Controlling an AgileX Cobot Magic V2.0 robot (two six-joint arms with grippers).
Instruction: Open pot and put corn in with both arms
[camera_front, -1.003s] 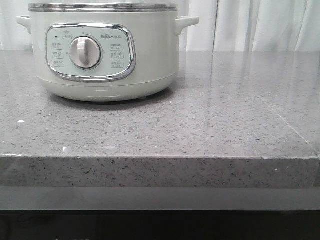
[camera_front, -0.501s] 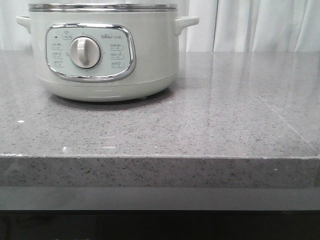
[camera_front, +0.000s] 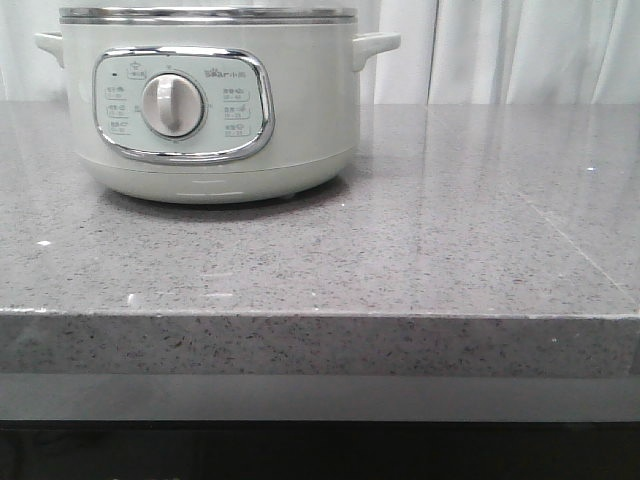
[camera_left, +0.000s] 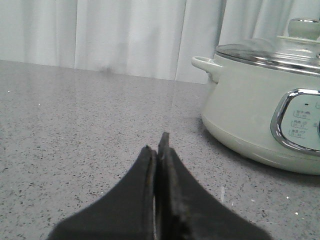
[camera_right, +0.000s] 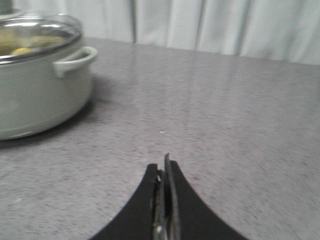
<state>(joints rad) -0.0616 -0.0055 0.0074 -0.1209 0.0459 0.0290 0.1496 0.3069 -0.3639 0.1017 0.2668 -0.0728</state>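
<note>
The pale-green pot (camera_front: 300, 110) stands at the back left of the counter, its white dial (camera_front: 171, 105) facing me. In the left wrist view the pot (camera_left: 245, 110) has its glass lid (camera_left: 265, 52) on, with a pale knob (camera_left: 304, 27) on top. In the right wrist view the pot (camera_right: 30, 100) is also lidded, and something yellow (camera_right: 22, 50) shows blurred through the glass; I cannot tell if it is the corn. My left gripper (camera_left: 159, 145) is shut and empty, low over the counter left of the pot. My right gripper (camera_right: 162, 165) is shut and empty, right of the pot. Neither shows in the front view.
The grey speckled stone counter (camera_front: 420, 250) stretches to the right of the pot, with its front edge (camera_front: 320, 315) near me. White curtains (camera_front: 520, 50) hang behind the counter.
The pot sits very slightly further right in the front view. Nothing else has visibly changed.
</note>
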